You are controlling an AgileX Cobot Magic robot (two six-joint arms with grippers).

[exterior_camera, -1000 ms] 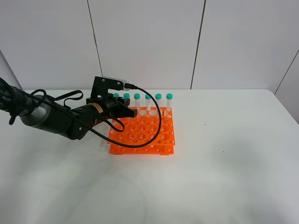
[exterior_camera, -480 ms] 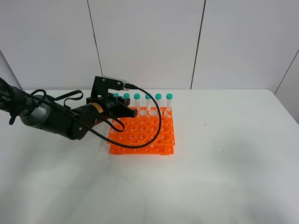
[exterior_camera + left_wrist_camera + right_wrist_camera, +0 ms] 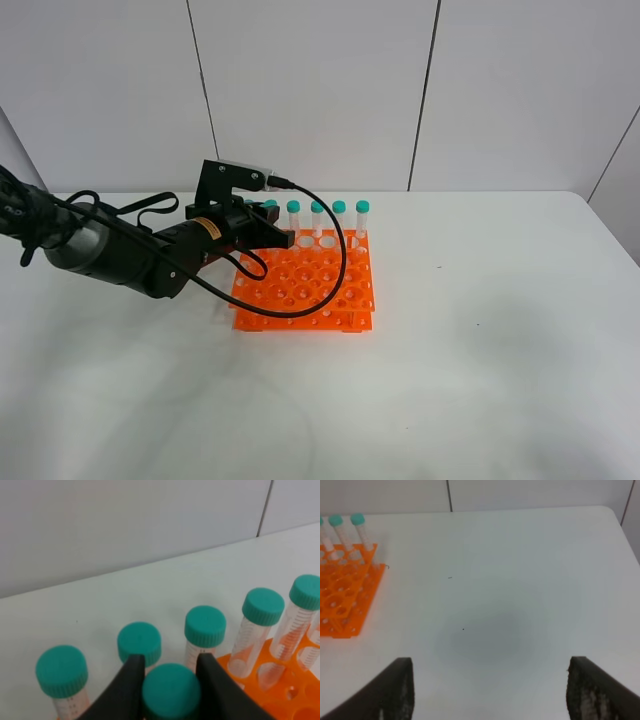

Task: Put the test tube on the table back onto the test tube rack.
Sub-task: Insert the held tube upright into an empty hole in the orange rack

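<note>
While upright, the test tube [image 3: 171, 690] sits clamped between the left fingers [image 3: 131, 680].

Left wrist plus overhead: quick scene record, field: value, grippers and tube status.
left gripper: shut on the test tube, fingers either side of its teal cap
held tube position: over the test tube rack, beside the back row of tubes; whether it is seated in a hole cannot be told
right gripper: open, empty, over bare table
tubes lying on table: none visible
rack: orange, most holes empty
</note>
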